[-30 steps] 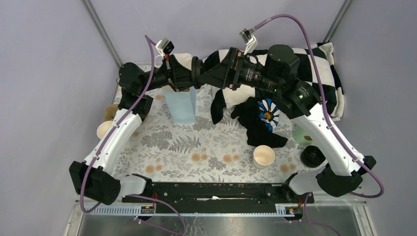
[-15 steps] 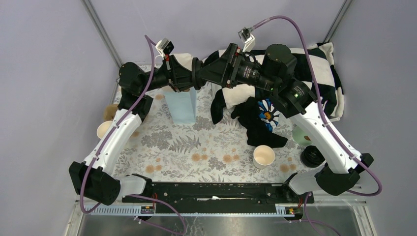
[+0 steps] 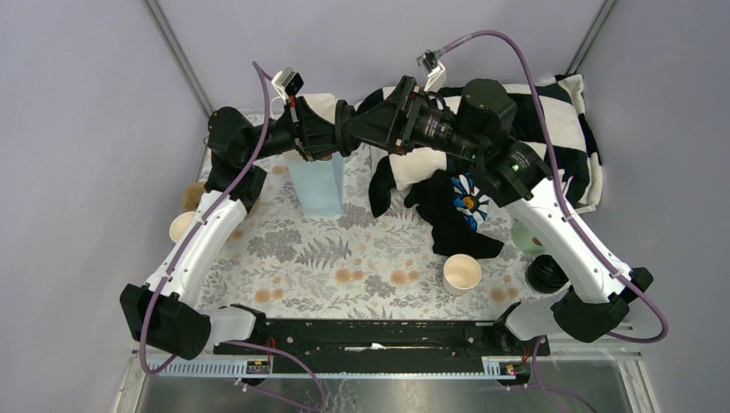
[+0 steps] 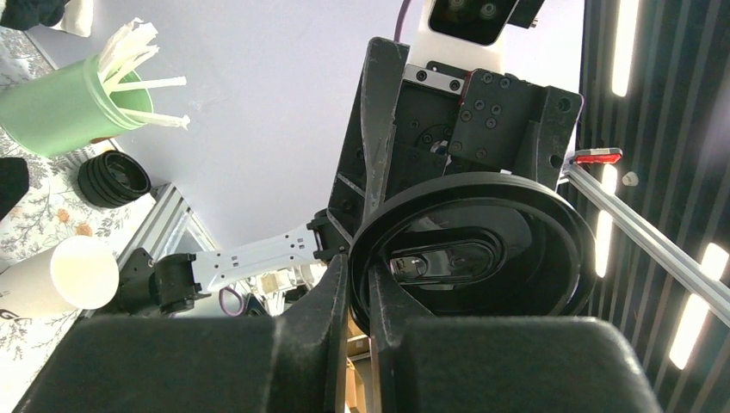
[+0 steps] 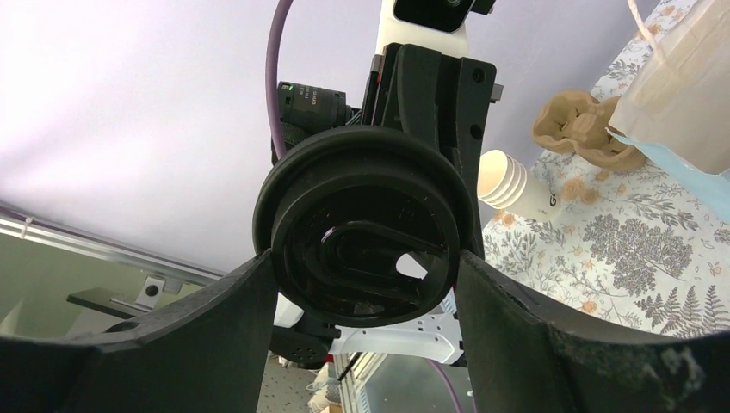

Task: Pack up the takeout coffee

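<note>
Handover of a black lid point(image 4: 472, 258), high above the back of the table point(image 3: 344, 249), where the two arms meet nose to nose. The left gripper point(image 4: 357, 267) has its fingers pressed together on the lid's rim, pinching it edge-on so that the flat face points at the other arm. The right gripper point(image 5: 366, 258) faces it with its fingers spread, one on each side of the lid. Compared with a second ago, the right arm has edged a little nearer to the left one and its fingers have drawn inward around the lid. They look level with the rim, but it is not clear whether they touch it yet.

The coffee cup point(image 3: 462, 274) stands upright and open-topped on the flowered table near the front right, well apart from both grippers and below them. A stack of spare lids point(image 3: 547, 274) and a green cup of straws point(image 4: 52, 107) sit to its right.

Judging by this, the lid is about to pass to the right arm, which sits on the cup's side of the table. The cup has no lid on yet, so the packing appears to be at an early stage. The risk lies in the left fingers letting go before the right ones hold firm.
</note>
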